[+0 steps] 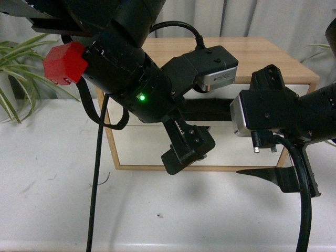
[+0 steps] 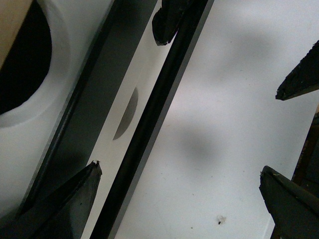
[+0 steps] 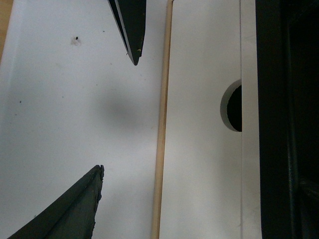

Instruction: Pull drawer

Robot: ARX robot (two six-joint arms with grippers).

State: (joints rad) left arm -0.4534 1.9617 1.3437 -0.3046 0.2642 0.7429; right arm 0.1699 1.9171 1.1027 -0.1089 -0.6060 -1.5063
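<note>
The drawer (image 1: 296,90) is the upper white front of a wooden cabinet, with its long black bar handle (image 1: 215,109) mostly behind my arms. In the left wrist view the handle (image 2: 149,124) runs diagonally beside a half-round notch (image 2: 127,114). My left gripper (image 1: 186,149) (image 2: 179,169) is open just in front of the cabinet, and the bar crosses between its fingers close to one tip. My right gripper (image 1: 273,176) (image 3: 184,189) is open low at the cabinet's right. Both of its fingers (image 3: 75,209) show, clear of the dark strip.
The wooden cabinet (image 1: 262,52) stands on a white table (image 1: 210,210). Below the drawer is a plain white front (image 1: 136,144) (image 3: 199,149) with a notch (image 3: 233,107). Green plants (image 1: 16,68) flank the cabinet. A black cable (image 1: 97,184) hangs from the left arm.
</note>
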